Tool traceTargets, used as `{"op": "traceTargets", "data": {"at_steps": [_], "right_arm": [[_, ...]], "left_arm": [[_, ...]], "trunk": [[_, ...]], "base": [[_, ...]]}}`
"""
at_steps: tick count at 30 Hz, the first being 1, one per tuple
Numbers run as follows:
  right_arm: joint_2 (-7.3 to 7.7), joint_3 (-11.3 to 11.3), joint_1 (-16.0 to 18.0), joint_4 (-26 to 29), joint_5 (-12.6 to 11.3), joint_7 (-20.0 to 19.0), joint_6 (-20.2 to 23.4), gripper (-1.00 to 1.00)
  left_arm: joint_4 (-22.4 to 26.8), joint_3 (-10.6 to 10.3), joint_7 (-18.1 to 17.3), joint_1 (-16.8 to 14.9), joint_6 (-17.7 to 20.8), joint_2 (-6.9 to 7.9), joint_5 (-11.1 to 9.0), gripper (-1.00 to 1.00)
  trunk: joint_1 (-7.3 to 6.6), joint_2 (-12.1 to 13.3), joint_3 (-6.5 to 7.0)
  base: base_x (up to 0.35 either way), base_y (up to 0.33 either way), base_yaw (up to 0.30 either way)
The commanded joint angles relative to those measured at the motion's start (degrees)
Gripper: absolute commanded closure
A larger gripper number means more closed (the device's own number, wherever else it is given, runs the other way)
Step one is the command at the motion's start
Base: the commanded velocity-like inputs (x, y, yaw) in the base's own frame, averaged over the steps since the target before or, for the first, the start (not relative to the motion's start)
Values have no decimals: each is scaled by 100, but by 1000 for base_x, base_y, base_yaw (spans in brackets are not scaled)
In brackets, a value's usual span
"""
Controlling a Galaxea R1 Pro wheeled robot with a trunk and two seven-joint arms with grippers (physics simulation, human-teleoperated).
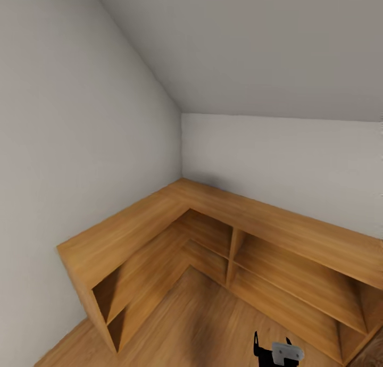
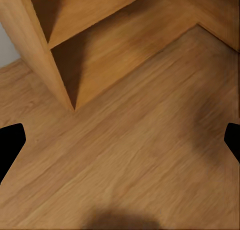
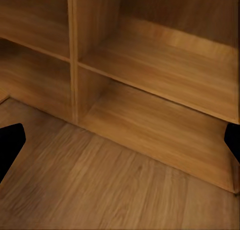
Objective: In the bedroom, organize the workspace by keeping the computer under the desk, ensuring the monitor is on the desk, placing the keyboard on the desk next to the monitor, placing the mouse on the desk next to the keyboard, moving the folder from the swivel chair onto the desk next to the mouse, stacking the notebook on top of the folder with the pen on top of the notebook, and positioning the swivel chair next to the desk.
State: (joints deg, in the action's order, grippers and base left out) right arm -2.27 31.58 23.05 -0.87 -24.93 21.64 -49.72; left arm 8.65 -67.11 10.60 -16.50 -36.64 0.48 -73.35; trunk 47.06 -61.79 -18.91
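Head view shows an L-shaped wooden shelf unit [image 1: 213, 234] at 6 o'clock under grey walls [image 1: 64, 117]; both the left gripper [image 2: 120, 145] and the right gripper [image 3: 120, 145] have fingers spread wide over the plank floor [image 2: 130, 160].

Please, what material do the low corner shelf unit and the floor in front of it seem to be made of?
The low L-shaped open shelf unit looks like warm orange-brown wood or wood veneer, with a smooth satin finish and faint grain lines. The light plank floor looks like wood or laminate: long grain streaks and thin board seams. As rendered, the true material stays open.
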Motion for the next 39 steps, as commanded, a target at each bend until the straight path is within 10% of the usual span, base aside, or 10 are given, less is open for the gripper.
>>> {"op": "traceTargets", "data": {"at_steps": [1, 39], "right_arm": [[-5, 49, 7, -9, -20, 36, -11, -100], [-15, 50, 7, -10, -17, 33, 38, -100]], "left_arm": [[14, -48, 50, -3, -12, 5, -13, -100], [14, -48, 47, -3, -10, 5, -13, -100]], "trunk": [[3, -4, -7], [3, -4, -7]], "base": [[273, 181, -279], [112, 100, -279]]}}
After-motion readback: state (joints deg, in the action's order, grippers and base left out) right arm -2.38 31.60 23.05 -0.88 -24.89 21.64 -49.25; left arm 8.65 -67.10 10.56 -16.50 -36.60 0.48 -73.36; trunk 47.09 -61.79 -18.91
